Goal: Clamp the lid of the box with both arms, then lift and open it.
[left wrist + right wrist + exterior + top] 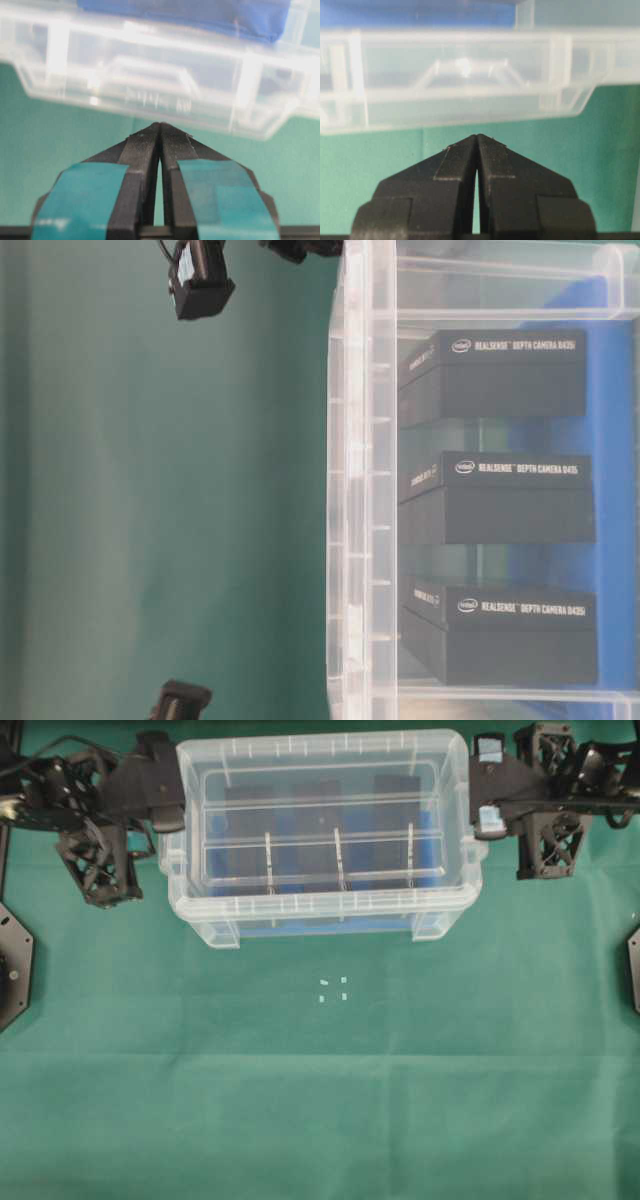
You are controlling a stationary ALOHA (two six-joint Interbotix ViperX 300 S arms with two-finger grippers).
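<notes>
Two black block-shaped hands, the left hand (159,131) and the right hand (477,139), sit pinched fully together, empty, each just short of an end of the deep clear plastic box (325,915). Ahead of both, the flat clear ribbed lid (320,820) sits on that box. It looks light, slick and somewhat flexible; its small end tabs seem the best grip.

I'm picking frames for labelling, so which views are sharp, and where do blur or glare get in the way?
Overhead: evenly lit, sharp, with soft glare on the lid. Table-level: crisp, rotated sideways; print on the black packs is readable. Left wrist: left gripper sharp, the box blurred with bright highlights. Right wrist: right gripper sharp, box softly blurred.
</notes>
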